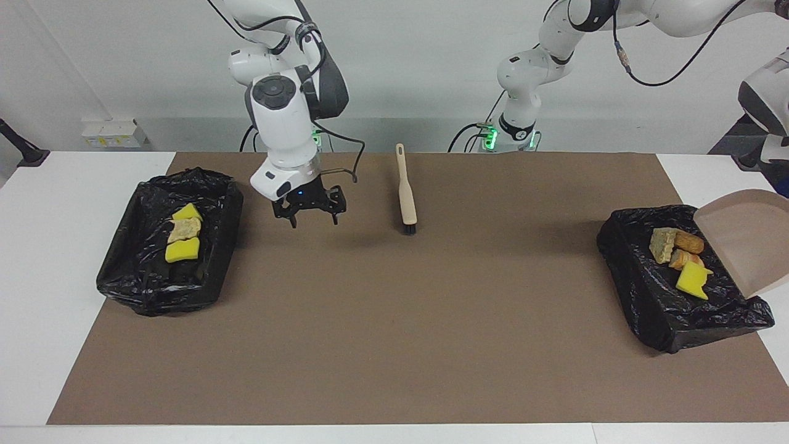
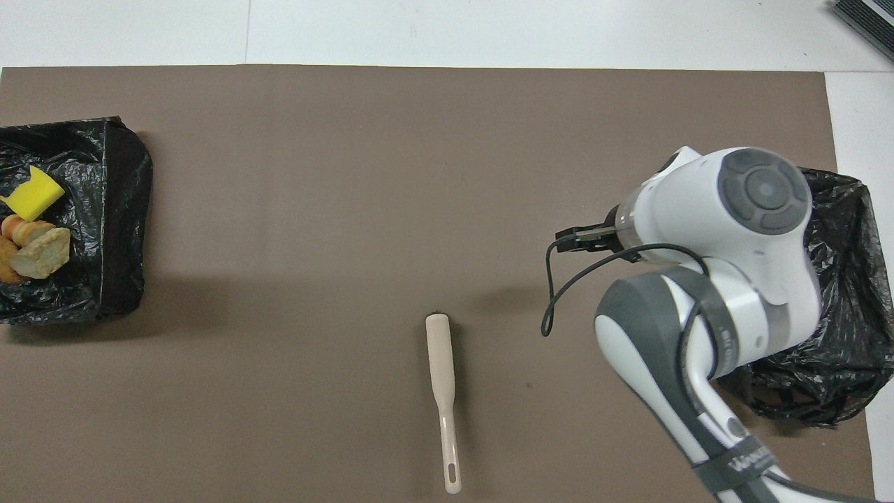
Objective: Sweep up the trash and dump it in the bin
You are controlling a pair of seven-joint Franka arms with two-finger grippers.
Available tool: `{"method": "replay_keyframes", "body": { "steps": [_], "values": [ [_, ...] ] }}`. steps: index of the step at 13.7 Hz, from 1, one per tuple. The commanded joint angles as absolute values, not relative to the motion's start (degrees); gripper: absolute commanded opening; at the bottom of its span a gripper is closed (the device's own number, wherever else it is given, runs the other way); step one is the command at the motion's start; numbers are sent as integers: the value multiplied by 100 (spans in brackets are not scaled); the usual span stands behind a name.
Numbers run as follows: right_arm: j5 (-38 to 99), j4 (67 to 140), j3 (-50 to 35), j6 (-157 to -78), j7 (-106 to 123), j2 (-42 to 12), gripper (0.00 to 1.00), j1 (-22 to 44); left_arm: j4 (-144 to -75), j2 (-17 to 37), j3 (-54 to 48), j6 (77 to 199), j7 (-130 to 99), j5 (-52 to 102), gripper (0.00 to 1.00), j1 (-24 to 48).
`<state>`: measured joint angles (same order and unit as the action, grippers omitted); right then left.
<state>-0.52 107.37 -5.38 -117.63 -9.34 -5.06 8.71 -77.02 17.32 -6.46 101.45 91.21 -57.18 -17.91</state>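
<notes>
Dumping step: dustpan (image 1: 749, 240) tipped over the bin (image 1: 641, 287), trash (image 1: 678, 256) sliding in, left gripper unseen, right gripper (image 1: 310, 213) spread empty above the mat; next, level the pan

Facing camera sat high, looked toward the robots; overhead camera looked steeply down from their end. Both shared the brown mat (image 1: 394, 320) (image 2: 349, 175).

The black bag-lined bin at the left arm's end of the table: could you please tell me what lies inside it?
Inside the black bag-lined bin lie a yellow sponge chunk and tan and golden-brown toy bread pieces. The raised beige dustpan hides one corner.
</notes>
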Motion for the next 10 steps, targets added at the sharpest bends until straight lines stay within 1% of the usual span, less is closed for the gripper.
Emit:
{"method": "replay_keyframes", "body": {
  "steps": [1, 5, 8, 10],
  "values": [
    [-551, 10424, -615, -11611, -616, -432, 100, 467, -7963, 1415, -563, 10248, 8965, -6256, 0, -1574],
    [-616, 10275, -615, -11189, -335, 60, 100, -96, -7972, 1239, -580, 10169, 8974, -6346, 0, -1372],
    [-571, 10074, -493, -10497, -220, 456, 100, -167, -7954, 1248, -615, 10090, 9026, -6197, 0, -1257],
    [-571, 9688, -378, -9839, -71, 510, 100, -158, -7928, 1248, -615, 9880, 9026, -5917, 0, -1021]
  ]
}}
